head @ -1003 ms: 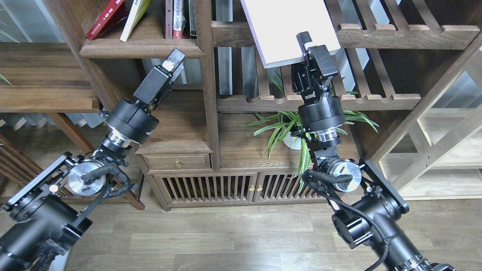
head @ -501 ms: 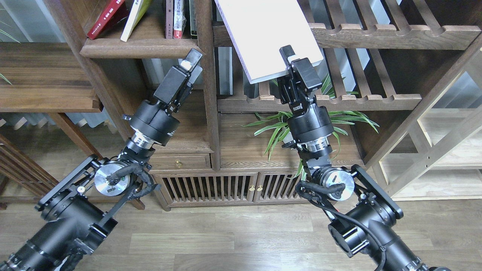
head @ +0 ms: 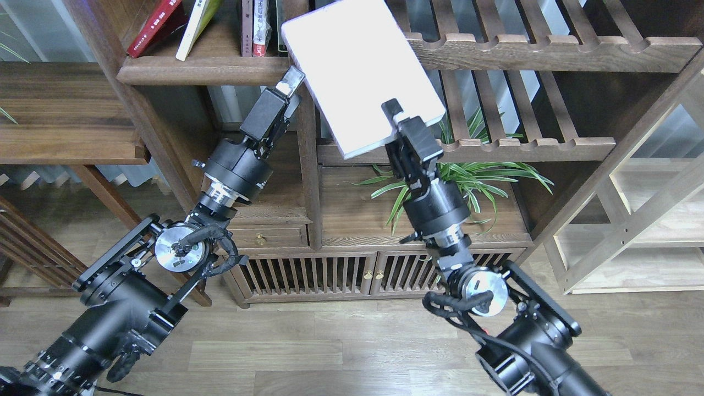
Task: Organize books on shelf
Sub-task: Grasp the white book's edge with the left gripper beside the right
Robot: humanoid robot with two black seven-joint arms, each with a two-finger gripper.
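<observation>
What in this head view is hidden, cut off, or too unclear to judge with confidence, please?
- Red book, yellow-green book: tops cut off by the upper frame edge.
- Shelf right end: hidden behind the white book.
- Plant pot: hidden behind the right end effector and its arm.

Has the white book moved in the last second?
Yes. The white book, held by the right gripper, moved left, from the slatted rack toward the shelf.

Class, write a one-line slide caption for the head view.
Right gripper holds a white book near the shelf; left gripper alongside.
</observation>
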